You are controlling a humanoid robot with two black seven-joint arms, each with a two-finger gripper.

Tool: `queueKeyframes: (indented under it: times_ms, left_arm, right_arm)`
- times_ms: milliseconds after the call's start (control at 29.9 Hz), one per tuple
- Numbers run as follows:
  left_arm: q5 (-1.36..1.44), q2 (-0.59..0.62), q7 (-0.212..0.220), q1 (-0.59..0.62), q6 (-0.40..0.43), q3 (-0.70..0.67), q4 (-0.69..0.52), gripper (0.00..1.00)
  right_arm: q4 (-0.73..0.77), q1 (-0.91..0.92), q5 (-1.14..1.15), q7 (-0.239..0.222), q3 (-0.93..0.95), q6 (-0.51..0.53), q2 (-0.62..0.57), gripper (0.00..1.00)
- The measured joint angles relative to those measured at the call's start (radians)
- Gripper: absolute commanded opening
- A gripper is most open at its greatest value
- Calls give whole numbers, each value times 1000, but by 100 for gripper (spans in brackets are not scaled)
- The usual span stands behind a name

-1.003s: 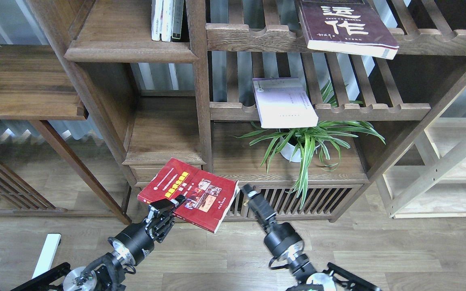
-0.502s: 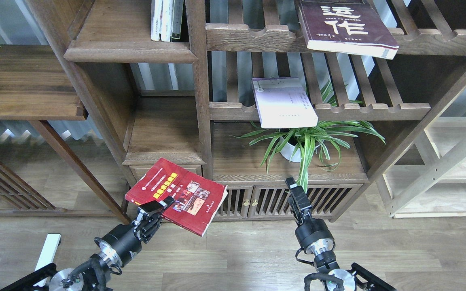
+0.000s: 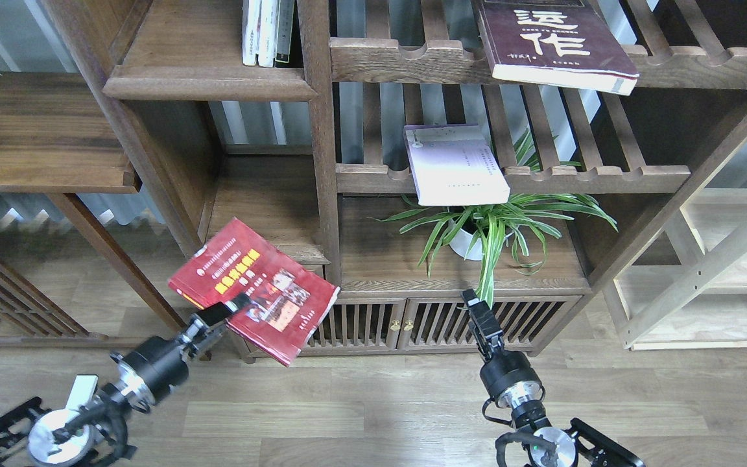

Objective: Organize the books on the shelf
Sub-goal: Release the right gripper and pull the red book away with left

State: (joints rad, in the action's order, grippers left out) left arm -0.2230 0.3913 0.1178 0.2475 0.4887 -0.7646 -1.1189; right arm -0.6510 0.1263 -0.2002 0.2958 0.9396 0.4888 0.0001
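Note:
My left gripper (image 3: 229,310) is shut on the near edge of the bright red book (image 3: 253,288), holding it tilted in the air in front of the low left compartment. The dark maroon book (image 3: 552,42) with big white characters lies flat on the upper slatted rack, overhanging its front rail. On the middle slatted rack lies the pale lavender book (image 3: 454,165), also overhanging. The solid dark-brown shelf (image 3: 208,81) at the upper left carries a few upright white books (image 3: 268,31). My right gripper (image 3: 475,308) points up in front of the cabinet doors; its fingers look closed together and hold nothing.
A potted spider plant (image 3: 490,227) stands on the lower board under the lavender book. A slatted-door cabinet (image 3: 412,321) sits below it. A pale wooden frame (image 3: 704,272) is at the right, and a dark side table (image 3: 36,130) at the left.
My left arm has swung left and up, carrying the red book with it. My right arm has drawn back to the right, away from the book, and now stands before the cabinet.

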Motion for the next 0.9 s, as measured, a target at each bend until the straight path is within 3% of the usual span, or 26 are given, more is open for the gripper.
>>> queueKeyframes:
  times_ms: [234,502,669,903]
  left_arm:
    - [222,19,4,-50,0,-119,-55,5]
    - [395,134,24,-160,0,-279,-354,6]
    - [524,162,92,-226,0,-410,-453,6]
    - [644,156,152,-331,0,-623,-541,6]
  right_arm:
    - [-4,0,-3,-1,42,0,0,100]
    - [-12,-12,-5,0,111,0,-4,100]
    - [-16,-2,-5,0,125,0,-15,100]
    - [-16,4,-5,-2,135,0,-16,100]
